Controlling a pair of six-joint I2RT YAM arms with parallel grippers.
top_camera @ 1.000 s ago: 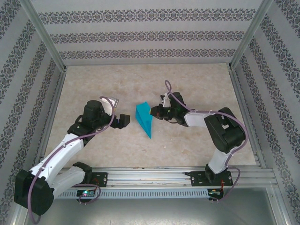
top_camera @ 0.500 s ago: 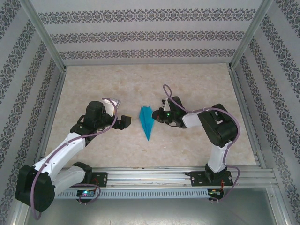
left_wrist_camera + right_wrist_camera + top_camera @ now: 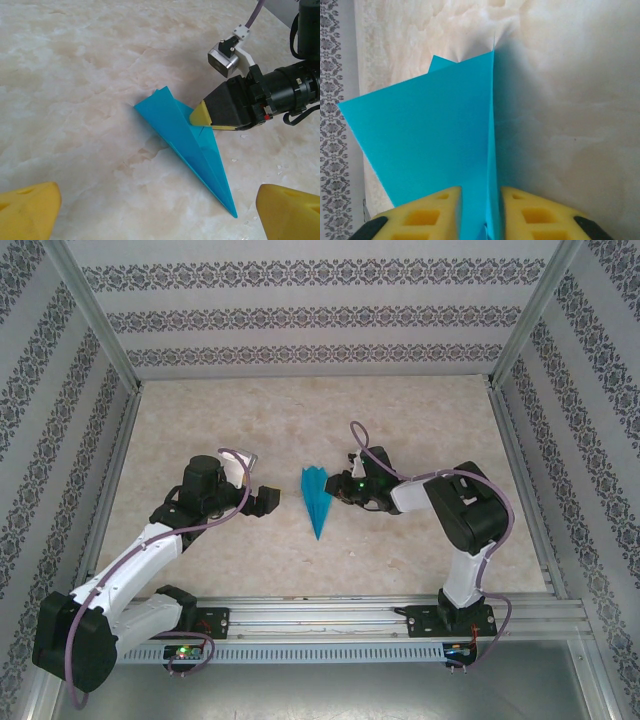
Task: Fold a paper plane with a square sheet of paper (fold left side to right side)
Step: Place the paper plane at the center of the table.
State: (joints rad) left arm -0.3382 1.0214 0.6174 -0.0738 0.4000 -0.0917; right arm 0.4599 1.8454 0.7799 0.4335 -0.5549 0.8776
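**Pinching the wing crease flat**

Our left gripper [image 3: 265, 500] hovers just beside the paper plane [image 3: 316, 500], pads wide apart and holding nothing. The plane lies in the middle of the table [image 3: 200, 420], tip toward the arm bases. Our right gripper [image 3: 337, 487] is letting go of its raised flap. We judge the crease sets well if we squeeze evenly and avoid dragging the paper sideways.

No readable text, labels, brands or numbers appear on anything in these views
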